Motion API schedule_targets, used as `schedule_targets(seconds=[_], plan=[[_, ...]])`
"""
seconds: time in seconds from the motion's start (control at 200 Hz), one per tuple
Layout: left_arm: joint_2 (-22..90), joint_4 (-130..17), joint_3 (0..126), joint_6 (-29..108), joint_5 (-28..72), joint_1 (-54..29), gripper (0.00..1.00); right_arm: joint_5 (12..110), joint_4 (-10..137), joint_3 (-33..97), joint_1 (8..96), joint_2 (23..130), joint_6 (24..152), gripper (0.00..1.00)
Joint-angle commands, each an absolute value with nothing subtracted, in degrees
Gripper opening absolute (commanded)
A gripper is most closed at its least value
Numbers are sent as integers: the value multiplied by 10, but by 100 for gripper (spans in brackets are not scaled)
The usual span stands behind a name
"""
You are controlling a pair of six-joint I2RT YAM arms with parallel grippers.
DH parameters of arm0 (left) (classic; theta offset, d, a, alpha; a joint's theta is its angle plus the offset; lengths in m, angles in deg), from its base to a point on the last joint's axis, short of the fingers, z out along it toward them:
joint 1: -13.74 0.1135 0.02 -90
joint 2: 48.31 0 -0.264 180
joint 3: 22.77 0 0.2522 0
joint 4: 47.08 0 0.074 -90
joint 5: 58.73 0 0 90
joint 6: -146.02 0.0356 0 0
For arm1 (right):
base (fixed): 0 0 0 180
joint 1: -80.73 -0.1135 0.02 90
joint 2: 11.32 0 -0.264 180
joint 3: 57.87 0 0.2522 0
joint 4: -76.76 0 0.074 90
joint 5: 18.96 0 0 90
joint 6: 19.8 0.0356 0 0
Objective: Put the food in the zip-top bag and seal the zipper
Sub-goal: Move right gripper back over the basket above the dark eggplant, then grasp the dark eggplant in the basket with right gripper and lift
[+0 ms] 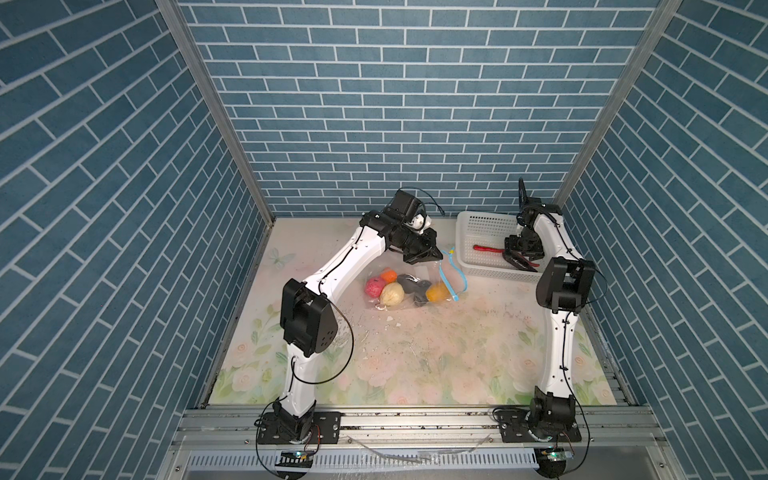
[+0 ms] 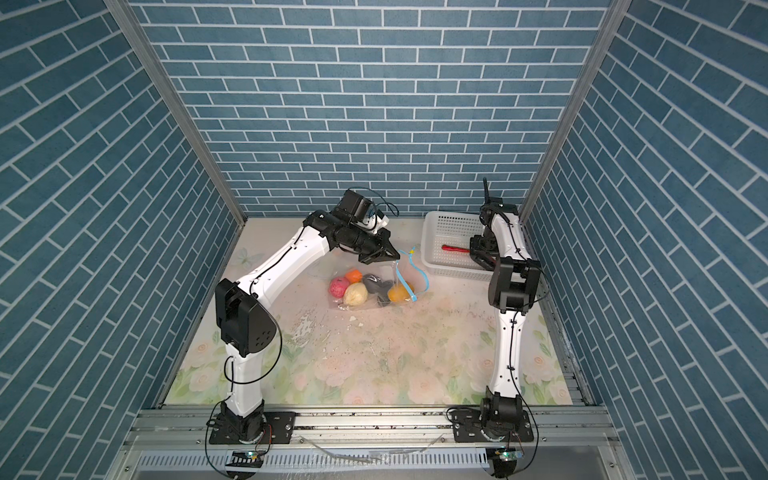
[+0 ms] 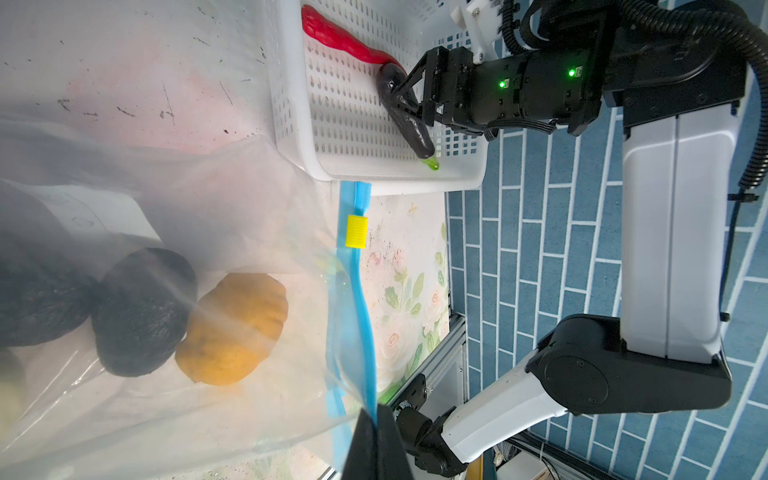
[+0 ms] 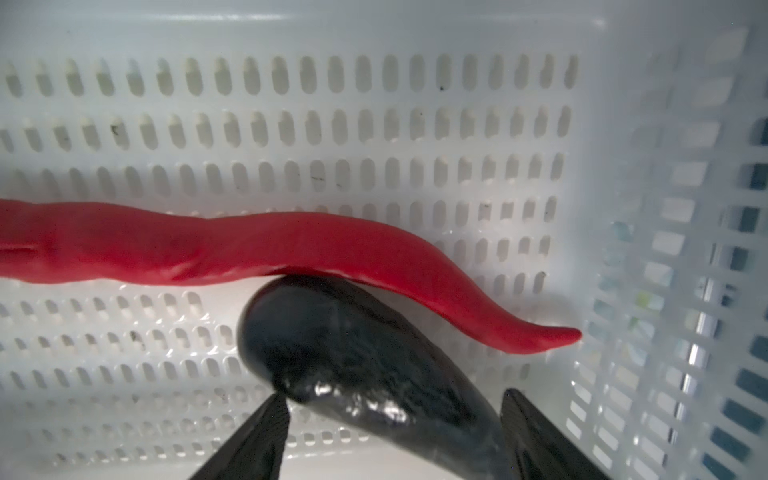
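Left gripper (image 1: 437, 258) pinched shut on zip-top bag (image 3: 249, 187) mouth edge beside zipper (image 3: 362, 299), mid-desk (image 1: 457, 345). Right gripper (image 4: 395, 397) in far-right basket (image 1: 482, 226), jaws wide astride dark eggplant (image 4: 332, 340); grip unclear. Eggplant glossy, likely light and slippery: take thick middle. Red chili (image 4: 291, 245) touching it.

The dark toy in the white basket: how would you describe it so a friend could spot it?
Find the white perforated basket at the table's far right corner, where the right gripper reaches in. Between its fingers lies the dark toy, touching a long red strip; it is glossy black, shorter, plumper, with a green tip.
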State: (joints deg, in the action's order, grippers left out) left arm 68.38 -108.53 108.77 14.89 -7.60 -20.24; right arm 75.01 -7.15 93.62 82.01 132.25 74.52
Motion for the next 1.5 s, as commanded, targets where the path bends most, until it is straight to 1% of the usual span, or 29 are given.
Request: schedule_targets(seconds=[0.0,0.135,0.375,0.55,0.64,0.79,0.95,1.0,1.195,1.325,1.495], plan=[[670,-1086,1097,160,-82,-198,0,762,-101,966,815,1341,722,82],[670,-1087,1097,160,-82,-198,0,766,-96,974,815,1351,727,81],[676,-1087,1103,157,-80,-198,0,736,-62,976,812,1352,750,75],[677,-1088,1103,156,-78,-198,0,713,-53,980,810,1348,755,66],[677,-1087,1101,156,-77,-198,0,703,-49,980,810,1347,757,63],[677,-1087,1102,156,-77,-198,0,680,-41,977,810,1344,765,53],[672,-1087,1096,157,-75,-198,0,663,-28,969,809,1338,781,48],[671,-1086,1094,157,-74,-198,0,644,-21,964,809,1336,784,47],[663,-1083,1084,157,-73,-197,0,637,-14,961,809,1332,792,44],[661,-1082,1082,157,-73,-197,0,631,-10,957,809,1328,805,43],[661,-1079,1081,156,-72,-197,0,616,-1,948,808,1324,853,43]])
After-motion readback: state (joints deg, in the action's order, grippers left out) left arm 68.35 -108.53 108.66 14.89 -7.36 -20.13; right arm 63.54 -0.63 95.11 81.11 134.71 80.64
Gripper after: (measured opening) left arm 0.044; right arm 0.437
